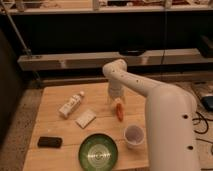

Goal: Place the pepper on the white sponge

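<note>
The pepper is a small orange-red tapered chili on the wooden table, right of centre. My gripper hangs from the white arm directly over the pepper's upper end, right at it. The white sponge is a flat off-white pad lying to the left of the pepper, a short way from it, with nothing on it.
A white labelled bottle lies on its side at the left. A black flat block sits at the front left. A green bowl and a clear cup stand at the front. Shelving runs behind the table.
</note>
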Controlling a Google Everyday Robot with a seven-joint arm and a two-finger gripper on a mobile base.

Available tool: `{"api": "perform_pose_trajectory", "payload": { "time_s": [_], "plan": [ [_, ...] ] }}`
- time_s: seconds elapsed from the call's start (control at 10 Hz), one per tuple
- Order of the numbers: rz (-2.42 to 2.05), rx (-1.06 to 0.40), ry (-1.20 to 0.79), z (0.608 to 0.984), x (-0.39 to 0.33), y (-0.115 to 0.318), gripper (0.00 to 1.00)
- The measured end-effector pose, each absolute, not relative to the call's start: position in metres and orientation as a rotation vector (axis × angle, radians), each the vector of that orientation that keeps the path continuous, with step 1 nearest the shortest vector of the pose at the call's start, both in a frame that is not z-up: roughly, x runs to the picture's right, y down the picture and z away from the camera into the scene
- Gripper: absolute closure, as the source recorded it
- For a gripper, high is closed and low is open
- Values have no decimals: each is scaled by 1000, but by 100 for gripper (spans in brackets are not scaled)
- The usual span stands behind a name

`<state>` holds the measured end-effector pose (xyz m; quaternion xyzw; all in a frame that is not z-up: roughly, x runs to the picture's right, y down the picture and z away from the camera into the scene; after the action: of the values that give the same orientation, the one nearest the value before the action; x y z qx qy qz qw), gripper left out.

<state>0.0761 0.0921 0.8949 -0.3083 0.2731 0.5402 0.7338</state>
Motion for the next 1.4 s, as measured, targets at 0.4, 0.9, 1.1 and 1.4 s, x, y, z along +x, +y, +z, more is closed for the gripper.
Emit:
{"api": "perform_pose_trajectory", "payload": {
  "time_s": [0.4, 0.9, 1.1, 1.4],
  "plan": [
    [1157, -706, 613, 900, 77, 109, 39],
    [1128, -740, 636, 906, 81, 125, 39],
    [1133, -757, 637, 909, 86, 128, 39],
    [1132, -766, 643, 914, 86, 132, 39]
  ]
}}
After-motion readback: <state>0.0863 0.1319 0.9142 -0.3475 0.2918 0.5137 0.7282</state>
